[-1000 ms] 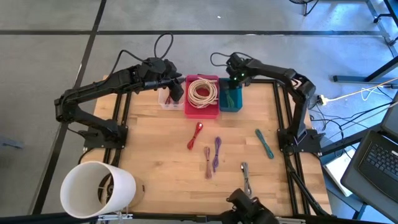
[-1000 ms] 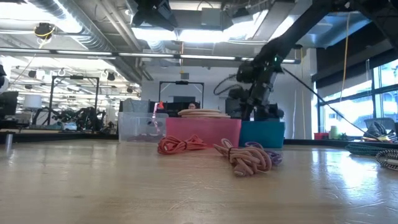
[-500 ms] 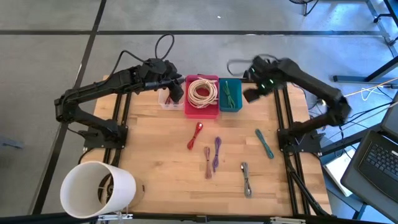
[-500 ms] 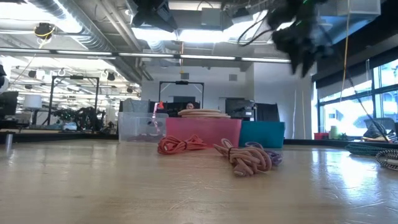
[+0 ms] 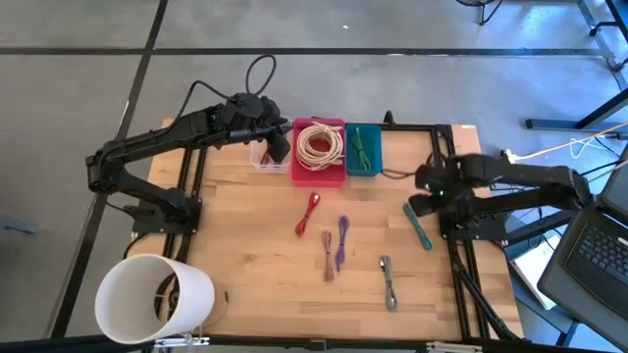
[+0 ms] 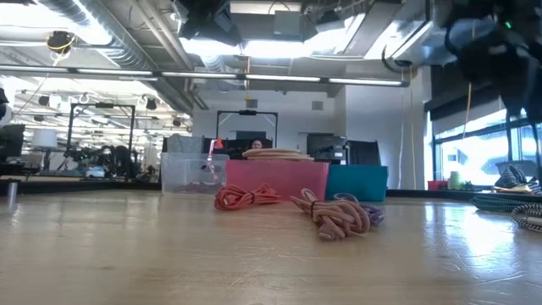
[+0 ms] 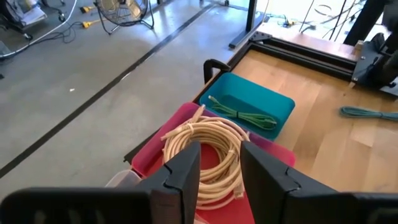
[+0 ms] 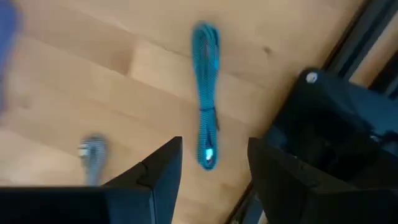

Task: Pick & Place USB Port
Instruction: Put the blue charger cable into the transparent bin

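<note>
So the right gripper [image 5: 420, 206] is hanging over the tabletop's right edge, fingers spread apart with nothing in them, right above the bundled teal USB cable [image 5: 418, 226] lying flat on the wooden tabletop [image 5: 245, 235]. The left gripper [image 5: 278, 147] sits over the clear plastic bin [image 5: 261, 159] at the back edge, fingers parted a bit, empty.

Even overhead lighting on the wooden table [image 5: 255, 235]; shadows are soft and short. Ceiling strip lights [image 6: 254, 47] and the windows [image 6: 483, 157] at far right glare in the low view. The right arm [image 6: 487, 42] is motion-blurred there; its wrist view is smeared in part. The near tabletop is out of focus.
</note>
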### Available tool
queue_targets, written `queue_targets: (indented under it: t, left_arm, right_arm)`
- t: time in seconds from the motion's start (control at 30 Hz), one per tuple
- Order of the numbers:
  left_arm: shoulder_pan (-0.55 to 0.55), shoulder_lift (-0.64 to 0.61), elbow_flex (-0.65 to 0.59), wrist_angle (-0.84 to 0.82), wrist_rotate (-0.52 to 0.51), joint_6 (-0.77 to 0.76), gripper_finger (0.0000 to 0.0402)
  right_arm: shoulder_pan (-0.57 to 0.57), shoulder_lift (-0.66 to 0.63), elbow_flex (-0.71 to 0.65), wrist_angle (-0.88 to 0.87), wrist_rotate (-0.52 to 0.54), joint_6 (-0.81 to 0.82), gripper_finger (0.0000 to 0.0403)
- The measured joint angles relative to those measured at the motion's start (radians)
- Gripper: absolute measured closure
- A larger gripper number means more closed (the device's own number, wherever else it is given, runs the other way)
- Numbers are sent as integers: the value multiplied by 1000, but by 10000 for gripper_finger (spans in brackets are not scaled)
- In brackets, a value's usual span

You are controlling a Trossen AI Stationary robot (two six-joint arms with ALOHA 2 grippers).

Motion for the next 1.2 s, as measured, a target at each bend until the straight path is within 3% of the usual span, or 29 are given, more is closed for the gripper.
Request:
queue_targets:
  t: [0.1, 0.27, 0.47, 0.7, 1.0, 1.2]
  left_arm:
    - [0, 0, 0, 15, 2, -1, 297]
    - [0, 0, 0, 37, 35, -19, 297]
    - [-3, 0, 0, 46, 60, -34, 298]
    - [-2, 0, 0, 46, 60, -36, 298]
    - [-3, 0, 0, 45, 82, -36, 301]
    - [-3, -1, 0, 45, 104, -21, 303]
  right_arm:
    - [35, -1, -104, 72, -6, 33, 217]
    - [76, 76, -85, 119, 33, 51, 234]
    - [104, 176, -93, 311, -36, 90, 251]
    - [109, 357, -94, 197, 35, 87, 254]
    - [109, 501, -163, 370, 37, -28, 251]
    - [108, 503, -259, 449, 9, -22, 253]
